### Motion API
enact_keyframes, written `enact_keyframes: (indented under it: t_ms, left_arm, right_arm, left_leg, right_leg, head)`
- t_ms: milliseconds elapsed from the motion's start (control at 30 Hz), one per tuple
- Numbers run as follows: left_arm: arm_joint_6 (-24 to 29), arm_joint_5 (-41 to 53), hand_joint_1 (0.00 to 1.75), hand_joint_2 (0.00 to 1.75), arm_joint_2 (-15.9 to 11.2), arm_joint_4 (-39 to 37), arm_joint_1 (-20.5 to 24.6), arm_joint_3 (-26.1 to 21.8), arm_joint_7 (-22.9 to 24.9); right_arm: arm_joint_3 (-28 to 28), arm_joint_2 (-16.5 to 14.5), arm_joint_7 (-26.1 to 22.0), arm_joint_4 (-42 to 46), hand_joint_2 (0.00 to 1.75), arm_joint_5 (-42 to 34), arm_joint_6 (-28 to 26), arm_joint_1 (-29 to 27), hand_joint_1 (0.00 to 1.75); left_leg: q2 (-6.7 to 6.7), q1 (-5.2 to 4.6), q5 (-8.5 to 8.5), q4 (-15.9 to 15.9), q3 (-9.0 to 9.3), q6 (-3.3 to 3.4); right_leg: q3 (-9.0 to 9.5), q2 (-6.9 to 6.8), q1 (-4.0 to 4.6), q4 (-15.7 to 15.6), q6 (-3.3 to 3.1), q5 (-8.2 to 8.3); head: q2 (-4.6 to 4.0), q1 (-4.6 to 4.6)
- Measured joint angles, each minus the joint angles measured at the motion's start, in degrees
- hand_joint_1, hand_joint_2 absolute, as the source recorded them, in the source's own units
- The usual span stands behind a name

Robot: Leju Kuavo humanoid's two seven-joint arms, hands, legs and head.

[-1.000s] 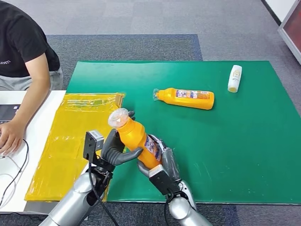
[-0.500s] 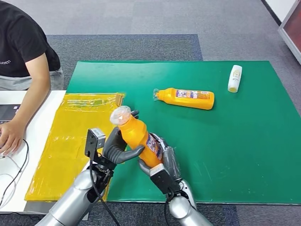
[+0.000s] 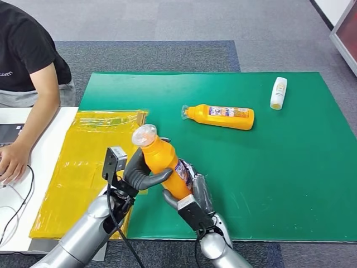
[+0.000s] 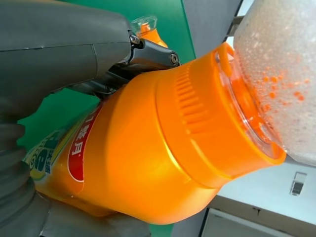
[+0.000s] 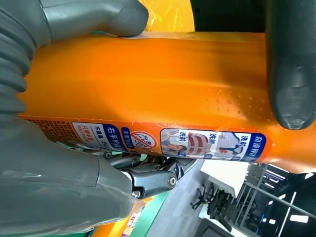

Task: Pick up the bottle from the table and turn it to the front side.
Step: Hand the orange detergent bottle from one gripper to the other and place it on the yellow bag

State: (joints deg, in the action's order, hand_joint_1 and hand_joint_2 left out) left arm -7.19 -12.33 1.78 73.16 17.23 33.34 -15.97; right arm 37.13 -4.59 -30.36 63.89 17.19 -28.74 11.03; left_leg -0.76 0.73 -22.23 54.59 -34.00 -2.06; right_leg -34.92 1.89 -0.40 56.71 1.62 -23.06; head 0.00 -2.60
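Above the green desk (image 3: 273, 184), both robot hands hold the orange plastic bottle (image 3: 162, 162): left robot hand (image 3: 141, 174) near neck, right robot hand (image 3: 194, 192) on base; rotate slowly, one grip firm.

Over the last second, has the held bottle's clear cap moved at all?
Yes. The held bottle has its clear cap slightly farther up the table and a bit to the right, nearer the corner of the yellow sheet, which stayed put.

Head view looks down over the table (image 3: 269, 184); both wrist views press close against the shared bottle (image 3: 165, 162).
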Motion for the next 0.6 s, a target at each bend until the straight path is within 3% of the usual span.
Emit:
enact_keyframes:
  t_ms: [167, 233, 300, 367, 600]
  left_arm:
    - [-0.3, 0.8, 1.75, 1.75, -0.3, -0.1, 0.4, 0.1, -0.5]
    - [-0.3, 0.8, 1.75, 1.75, -0.4, -0.1, 0.4, 0.1, -0.5]
    - [-0.3, 0.8, 1.75, 1.75, -0.5, -0.1, 0.4, 0.0, -0.5]
    - [0.0, 1.2, 1.75, 1.75, -0.7, -0.1, 0.4, 0.0, -0.4]
    - [2.3, 6.3, 1.75, 1.75, -3.3, -0.1, 0.5, -1.5, 0.1]
  right_arm:
    - [0.0, 0.0, -0.2, 0.1, 1.75, -0.2, 0.0, -0.1, 1.75]
    - [0.0, 0.0, -0.3, 0.3, 1.75, -0.2, -0.1, -0.2, 1.54]
    - [0.0, 0.1, -0.2, 0.4, 1.75, -0.2, -0.2, -0.3, 0.69]
    - [0.0, 0.2, -0.2, 0.5, 1.75, -0.3, -0.2, -0.4, 0.01]
    - [0.0, 0.2, -0.3, 1.2, 1.75, -0.9, -0.2, -0.6, 0.00]
  left_leg:
    - [0.00, 0.00, 0.00, 0.0, 0.00, 0.00]
    - [0.00, 0.00, 0.00, 0.0, 0.00, 0.00]
    - [0.00, 0.00, 0.00, 0.0, 0.00, 0.00]
    - [0.00, 0.00, 0.00, 0.0, 0.00, 0.00]
    - [0.01, 0.01, 0.03, 0.0, 0.02, -0.02]
  right_leg:
    - [0.00, 0.00, 0.00, 0.0, 0.01, 0.00]
    - [0.00, 0.00, 0.00, 0.0, 0.01, 0.00]
    - [-0.01, 0.00, 0.00, 0.0, 0.01, 0.00]
    - [0.00, 0.00, 0.00, 0.0, 0.01, 0.00]
    - [-0.04, 0.01, 0.02, 0.0, -0.02, 0.02]
  head:
    - [0.00, 0.00]
    - [0.00, -0.01]
    - [0.00, -0.01]
    - [0.00, -0.01]
    - [0.00, 0.00]
